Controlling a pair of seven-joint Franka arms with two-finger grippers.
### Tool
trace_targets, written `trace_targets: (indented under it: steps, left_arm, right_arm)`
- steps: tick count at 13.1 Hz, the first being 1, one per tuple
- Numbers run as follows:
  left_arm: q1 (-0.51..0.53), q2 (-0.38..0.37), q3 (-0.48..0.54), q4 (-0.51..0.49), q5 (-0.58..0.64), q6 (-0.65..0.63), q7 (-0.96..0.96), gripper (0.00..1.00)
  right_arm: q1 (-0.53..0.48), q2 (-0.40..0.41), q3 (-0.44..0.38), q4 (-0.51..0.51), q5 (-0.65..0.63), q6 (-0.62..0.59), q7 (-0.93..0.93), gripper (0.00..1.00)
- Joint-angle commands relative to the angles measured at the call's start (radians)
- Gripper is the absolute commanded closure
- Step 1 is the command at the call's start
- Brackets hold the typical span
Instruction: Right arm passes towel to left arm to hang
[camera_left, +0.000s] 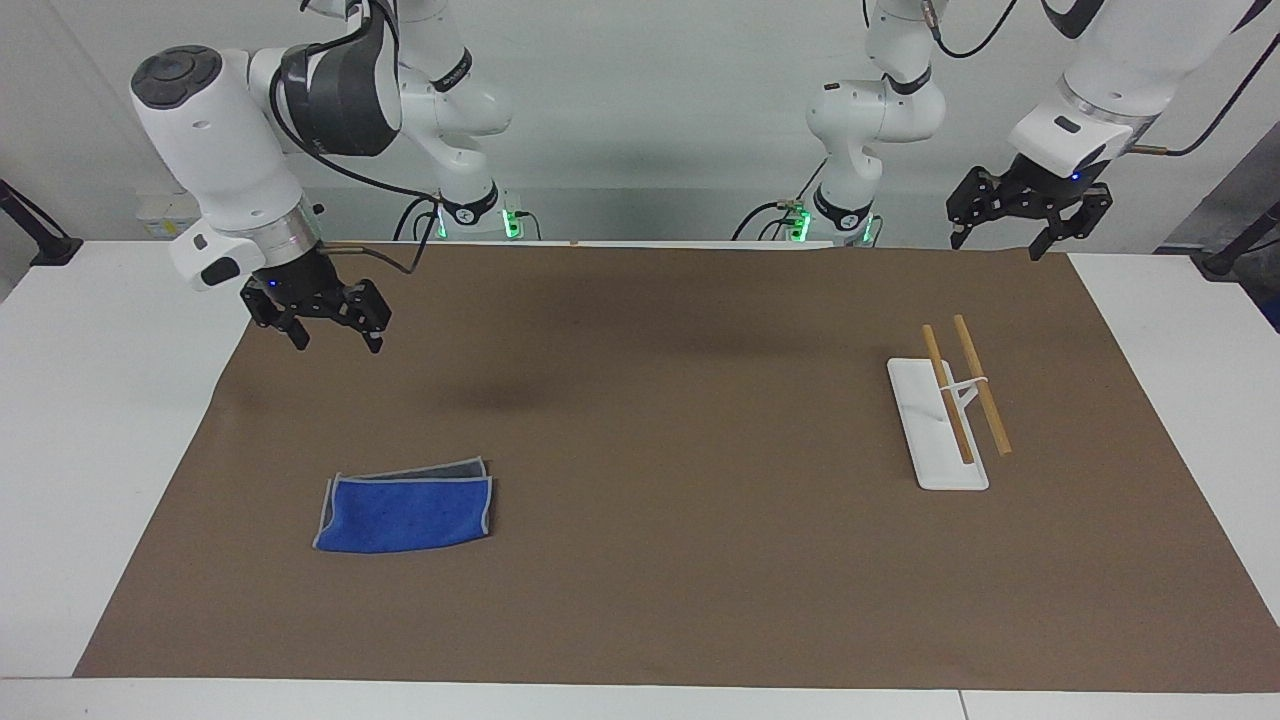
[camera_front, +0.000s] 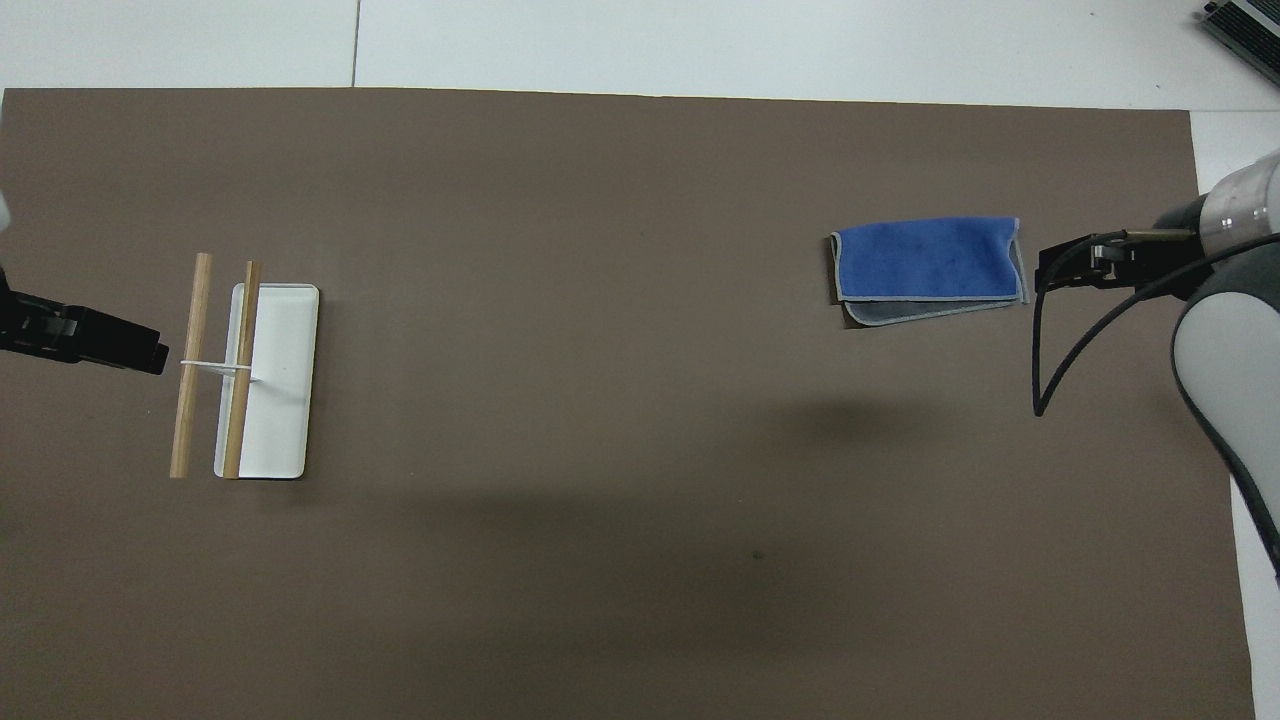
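Towel (camera_left: 405, 513) flat on brown mat (camera_left: 640, 560), lower left of facing frame. Right gripper (camera_left: 334, 338) spread, empty, hanging upper left (above mat edge). Left gripper (camera_left: 998, 243) spread, empty, upper right, near white rack (camera_left: 935, 425).

Bright, even light from above casts soft blurred shadows on the brown mat (camera_left: 640, 560); both views sharp, without glare.

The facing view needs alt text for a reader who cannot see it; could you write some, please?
A folded blue towel lies on a brown mat, untouched. The right gripper hangs open above the mat near it; the left gripper hangs open near a white rack with two wooden bars.
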Motion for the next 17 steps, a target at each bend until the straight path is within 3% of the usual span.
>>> trace_targets:
  steps: [1,5,13,17]
  left_arm:
    - [-0.007,-0.028,0.009,-0.031,-0.009,-0.004,-0.007,0.0]
    - [-0.007,-0.028,0.009,-0.029,-0.009,-0.004,-0.007,0.0]
    - [-0.007,-0.028,0.009,-0.029,-0.009,-0.004,-0.007,0.0]
    - [-0.005,-0.028,0.009,-0.031,-0.009,-0.004,-0.007,0.0]
  right_arm:
    - [-0.014,-0.023,0.006,-0.025,-0.001,0.009,-0.011,0.0]
    - [-0.017,-0.021,0.004,-0.022,-0.001,0.011,-0.017,0.0]
    - [-0.04,-0.012,0.003,-0.058,-0.001,0.19,-0.018,0.0]
    - [-0.024,0.043,0.003,-0.06,-0.001,0.204,-0.014,0.0]
